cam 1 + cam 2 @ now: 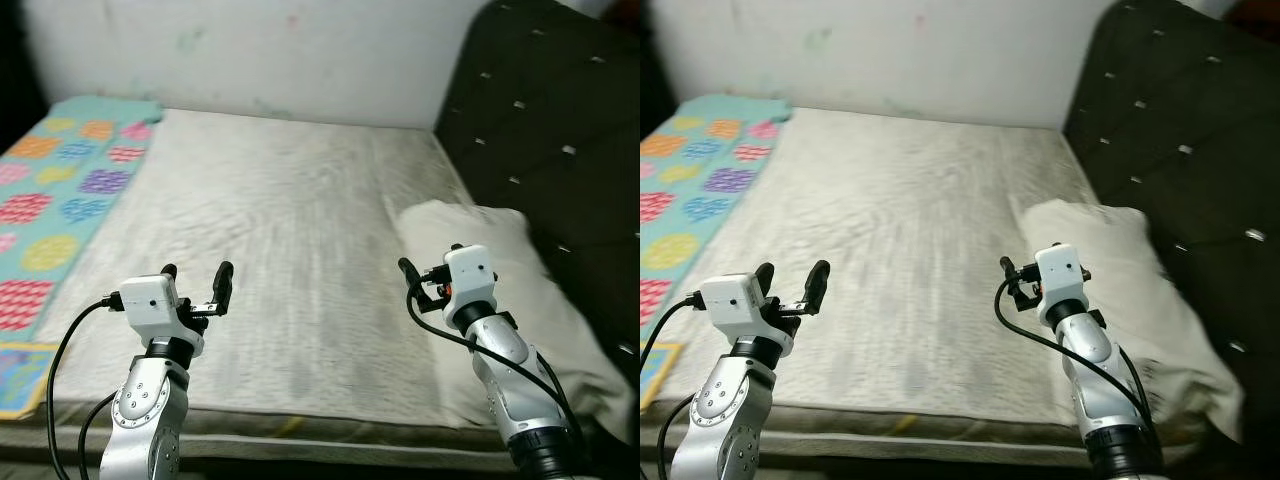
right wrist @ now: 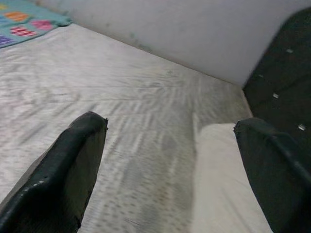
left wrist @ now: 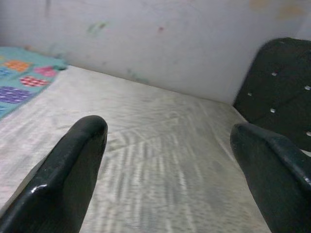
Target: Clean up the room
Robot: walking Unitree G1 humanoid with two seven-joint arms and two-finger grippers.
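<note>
Grey bedsheet (image 1: 270, 250) fills the middle of the frame, a patterned blanket (image 1: 60, 190) at upper left, a pillow (image 1: 500, 290) at right. I hold my left gripper (image 1: 196, 272) and right gripper (image 1: 420, 278) spread apart, grasping nothing.

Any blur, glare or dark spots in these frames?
Eye views: soft motion blur over the mattress and pillow; dark at the headboard. Wrist views: left gripper and right gripper fingers open, near and out of focus, with small highlights; no strong glare.
</note>
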